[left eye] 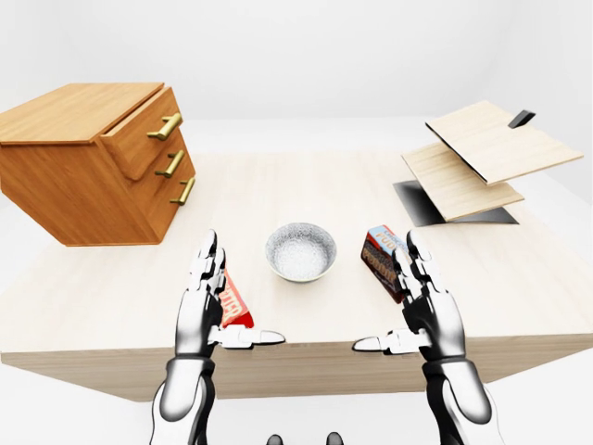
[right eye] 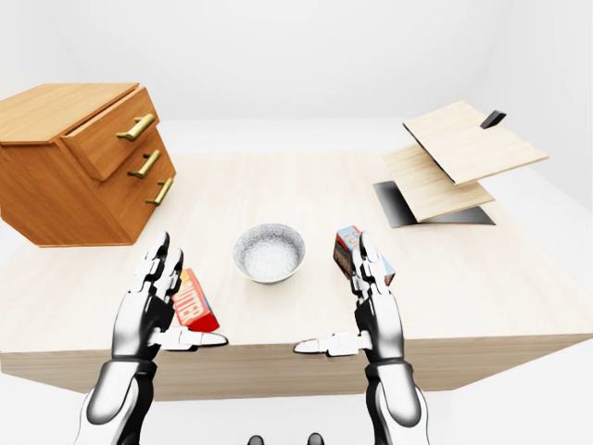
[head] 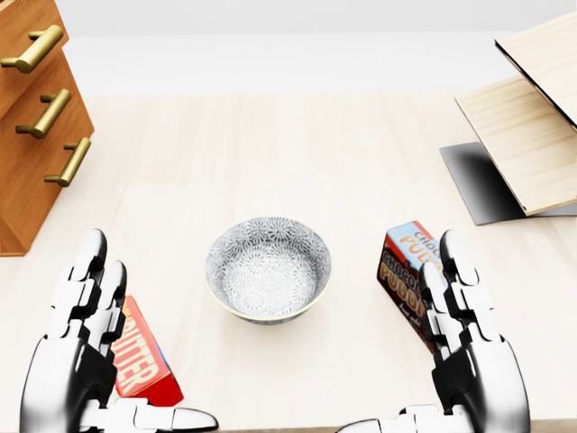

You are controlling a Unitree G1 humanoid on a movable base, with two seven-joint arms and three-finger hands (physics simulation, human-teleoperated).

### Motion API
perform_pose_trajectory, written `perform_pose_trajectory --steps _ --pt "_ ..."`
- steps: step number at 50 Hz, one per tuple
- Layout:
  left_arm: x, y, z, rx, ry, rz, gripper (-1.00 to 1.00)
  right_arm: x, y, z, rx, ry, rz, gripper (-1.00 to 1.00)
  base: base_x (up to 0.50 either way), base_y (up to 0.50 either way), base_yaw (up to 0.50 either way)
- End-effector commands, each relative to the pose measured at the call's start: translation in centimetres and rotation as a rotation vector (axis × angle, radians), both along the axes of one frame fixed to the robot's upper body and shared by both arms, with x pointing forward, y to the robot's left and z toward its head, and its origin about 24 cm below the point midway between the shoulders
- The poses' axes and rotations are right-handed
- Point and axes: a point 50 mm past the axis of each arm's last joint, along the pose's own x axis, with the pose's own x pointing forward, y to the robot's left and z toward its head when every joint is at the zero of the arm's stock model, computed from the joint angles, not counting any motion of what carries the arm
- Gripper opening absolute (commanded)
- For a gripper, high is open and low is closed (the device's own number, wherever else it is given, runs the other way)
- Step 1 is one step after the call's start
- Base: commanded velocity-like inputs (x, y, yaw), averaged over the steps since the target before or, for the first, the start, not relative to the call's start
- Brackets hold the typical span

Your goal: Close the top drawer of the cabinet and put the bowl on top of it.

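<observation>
A wooden cabinet point(left eye: 79, 167) with three brass-handled drawers stands at the table's upper left in the left-eye view; its top drawer point(left eye: 144, 130) is pulled partly out. A patterned grey bowl point(head: 267, 269) sits upright on the table between my hands. My left hand point(left eye: 206, 301) is open, palm inward, to the left of the bowl. My right hand point(left eye: 422, 297) is open likewise on the bowl's right. Neither hand touches the bowl.
A red box point(head: 144, 365) lies beside my left hand. A chocolate pudding box point(head: 403, 275) stands by my right hand. Tilted wooden boards point(left eye: 482, 153) over a dark mat point(left eye: 422, 206) occupy the table's right. The table edge point(left eye: 315, 357) runs below my hands.
</observation>
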Motion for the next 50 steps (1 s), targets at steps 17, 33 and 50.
perform_pose_trajectory --steps 17,33,50 --pt "-0.38 -0.06 0.44 -0.005 -0.016 -0.008 1.00 -0.36 0.09 0.18 0.003 -0.016 0.012 1.00 0.32 0.00 0.00" --pt "-0.41 -0.07 0.53 -0.004 -0.020 -0.010 1.00 0.37 -0.02 -0.29 -0.014 0.008 -0.032 1.00 0.30 0.00 0.00" --pt "-0.47 0.03 0.66 -0.005 -0.026 -0.008 1.00 -0.25 -0.06 0.22 -0.005 -0.039 -0.025 1.00 0.00 0.00 0.00"
